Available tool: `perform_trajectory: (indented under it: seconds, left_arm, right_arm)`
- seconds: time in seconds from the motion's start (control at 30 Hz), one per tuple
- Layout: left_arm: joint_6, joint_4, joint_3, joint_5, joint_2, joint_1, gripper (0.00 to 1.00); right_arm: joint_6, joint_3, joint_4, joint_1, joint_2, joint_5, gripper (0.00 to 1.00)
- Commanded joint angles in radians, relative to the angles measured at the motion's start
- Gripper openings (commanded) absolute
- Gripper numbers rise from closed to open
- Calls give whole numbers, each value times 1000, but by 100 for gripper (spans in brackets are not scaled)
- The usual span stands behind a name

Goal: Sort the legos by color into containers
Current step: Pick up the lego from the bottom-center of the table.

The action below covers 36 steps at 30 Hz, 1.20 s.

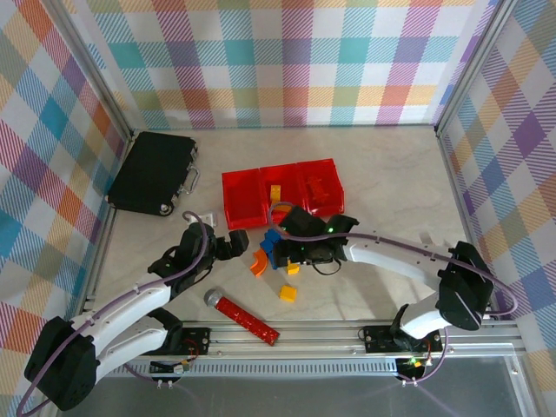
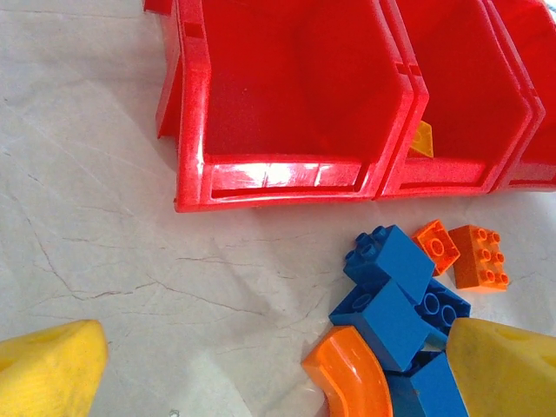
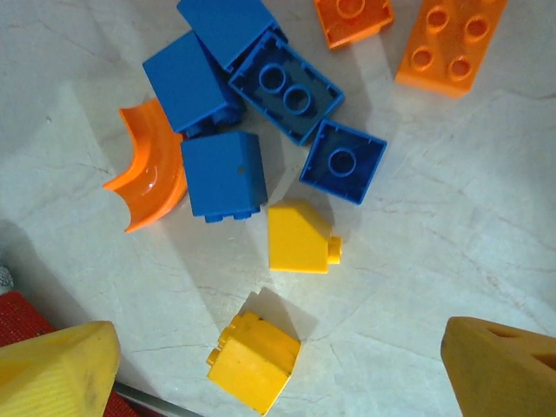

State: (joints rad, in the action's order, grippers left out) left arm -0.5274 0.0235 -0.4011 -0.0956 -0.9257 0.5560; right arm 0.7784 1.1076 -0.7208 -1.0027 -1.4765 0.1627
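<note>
Several legos [image 1: 271, 248] lie bunched on the worktop [image 1: 382, 174] just in front of the red containers [image 1: 241, 201]. They sit so close together that closing fingers could nudge neighbours or catch two colours at once. The left end effector [image 2: 278, 373] gapes wide and empty beside the blue bricks [image 2: 387, 300]. The right end effector [image 3: 278, 369] spreads wide above the yellow bricks [image 3: 298, 236], holding nothing.

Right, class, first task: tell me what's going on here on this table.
A robot is sorting toy bricks by colour into a red three-bin tray. Both the left gripper and the right gripper hang open and empty above the loose ones beside the tray. Two yellow bricks lie in the middle bin.
</note>
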Motion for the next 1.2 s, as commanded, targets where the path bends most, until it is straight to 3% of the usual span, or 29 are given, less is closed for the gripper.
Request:
perform_trajectory:
  seconds: [0.0,0.23,0.97,1.17]
  left_arm:
    - [10,-11,20,13,31,12,100]
    - [16,35,36,0,108,12,100]
    - [34,107,56,-29,218,12,100]
    - [36,123,56,-32,235,12,100]
  right_arm:
    - [90,-14,-34,-20,-41,55,92]
    - [104,12,-60,-48,-128,97,81]
    - [33,116,-59,-53,-318,117,70]
    - [17,119,-37,-53,-343,107,61]
